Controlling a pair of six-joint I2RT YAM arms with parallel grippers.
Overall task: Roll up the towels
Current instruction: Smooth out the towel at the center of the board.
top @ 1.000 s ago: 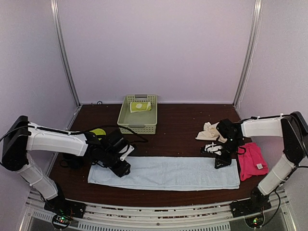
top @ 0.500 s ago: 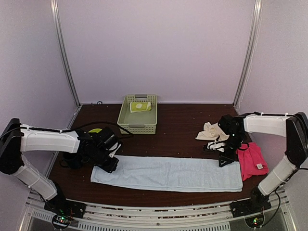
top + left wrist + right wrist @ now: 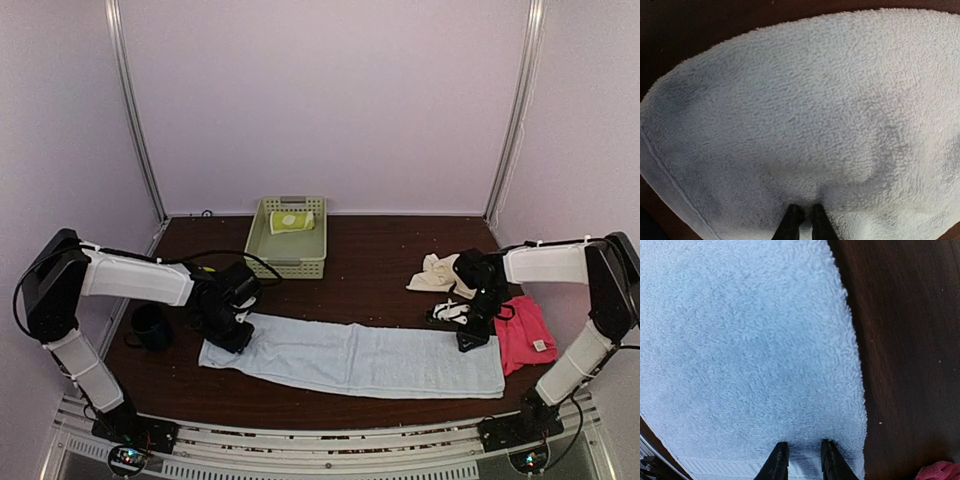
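The light blue towel [image 3: 360, 358] lies flat in a long strip across the front of the table. My left gripper [image 3: 232, 336] is at its left end; in the left wrist view the left gripper [image 3: 803, 215] is shut, pinching a fold of the light blue towel [image 3: 805, 110]. My right gripper [image 3: 470, 338] is at the right end, and the right gripper [image 3: 801, 460] is part open on the light blue towel [image 3: 745, 340]. A cream towel [image 3: 435, 272] and a pink towel [image 3: 525, 335] lie at the right. A rolled lime-green towel [image 3: 292, 221] sits in the basket.
The green plastic basket [image 3: 285, 262] stands at the back centre. A dark cup [image 3: 150, 327] sits left of the left gripper. A pink towel corner [image 3: 940, 471] shows at the lower right of the right wrist view. Bare dark table [image 3: 370, 275] lies between basket and blue towel.
The left gripper has closed on the towel's left end and drawn it back and slightly right, so the strip now slants. The right gripper shifted a little with its end.
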